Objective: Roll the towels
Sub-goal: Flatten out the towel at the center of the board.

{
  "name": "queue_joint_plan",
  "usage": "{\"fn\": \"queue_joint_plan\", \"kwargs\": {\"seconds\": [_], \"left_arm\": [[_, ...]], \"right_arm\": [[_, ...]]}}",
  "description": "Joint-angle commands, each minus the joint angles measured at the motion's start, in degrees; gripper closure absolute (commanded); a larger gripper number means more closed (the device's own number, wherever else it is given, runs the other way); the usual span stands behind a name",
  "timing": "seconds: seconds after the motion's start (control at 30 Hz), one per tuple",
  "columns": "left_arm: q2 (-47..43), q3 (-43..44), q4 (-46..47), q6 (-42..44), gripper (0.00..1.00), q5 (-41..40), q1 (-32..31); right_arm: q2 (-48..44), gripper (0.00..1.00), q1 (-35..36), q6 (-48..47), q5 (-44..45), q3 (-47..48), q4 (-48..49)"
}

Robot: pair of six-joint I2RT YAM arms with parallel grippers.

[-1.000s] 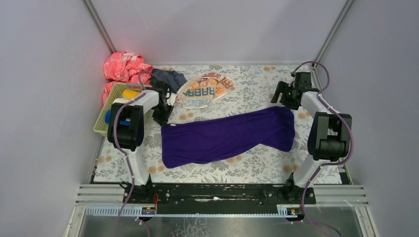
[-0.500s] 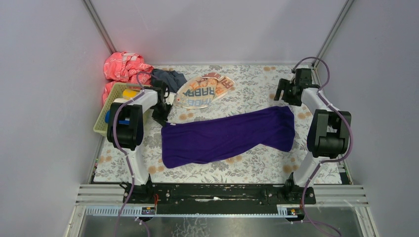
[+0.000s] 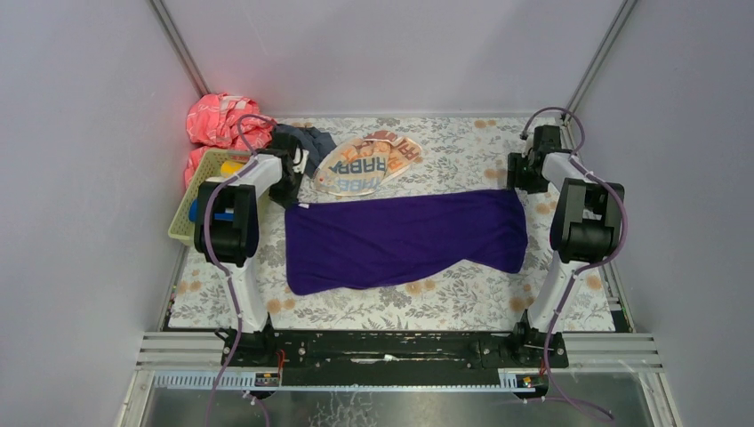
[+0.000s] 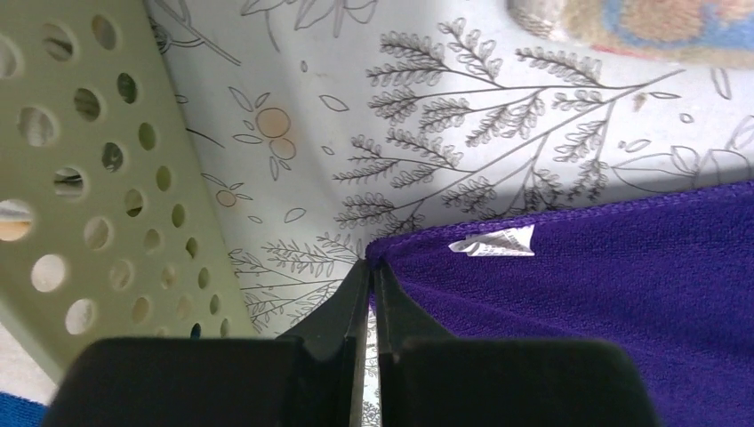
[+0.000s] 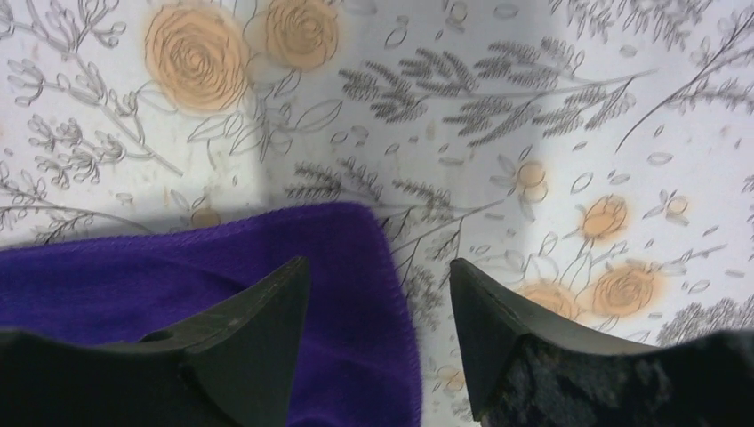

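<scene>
The purple towel lies spread across the middle of the floral cover. My left gripper is shut on its far left corner, close to the white label. At the towel's far right corner my right gripper stands open. One fingertip is over the cloth and the other over the bare cover, and the towel's edge runs between them. The cream "RABBIT" towel lies crumpled behind the purple one. A dark grey-blue towel is bunched at the back left.
A pale green perforated basket stands at the left edge, close beside my left gripper, holding a yellow roll and a blue roll. A pink cloth is heaped in the back left corner. Grey walls enclose the table.
My left gripper closed on the purple towel's far left corner and drew it back and to the left, flattening the cloth. My right gripper came down to the far right corner, its jaws narrowing.
</scene>
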Motion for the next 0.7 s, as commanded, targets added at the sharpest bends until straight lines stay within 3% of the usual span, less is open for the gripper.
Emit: {"fn": "queue_joint_plan", "kwargs": {"seconds": [0.0,0.33,0.67], "left_arm": [[0.44,1.95,2.65,-1.58,1.0,-2.48,1.55],[0.57,2.59,2.6,-2.02,1.0,-1.0,2.03],[0.95,2.82,2.23,-1.79,1.0,-0.26,2.04]], "right_arm": [[2.86,0.37,-2.58,-7.53,-5.82,6.33,-0.97],[7.13,0.44,-2.56,-13.88,-17.17,9.94,-4.79],[11.45,0.52,-2.6,-18.14,-20.25,12.24,-9.11]]}}
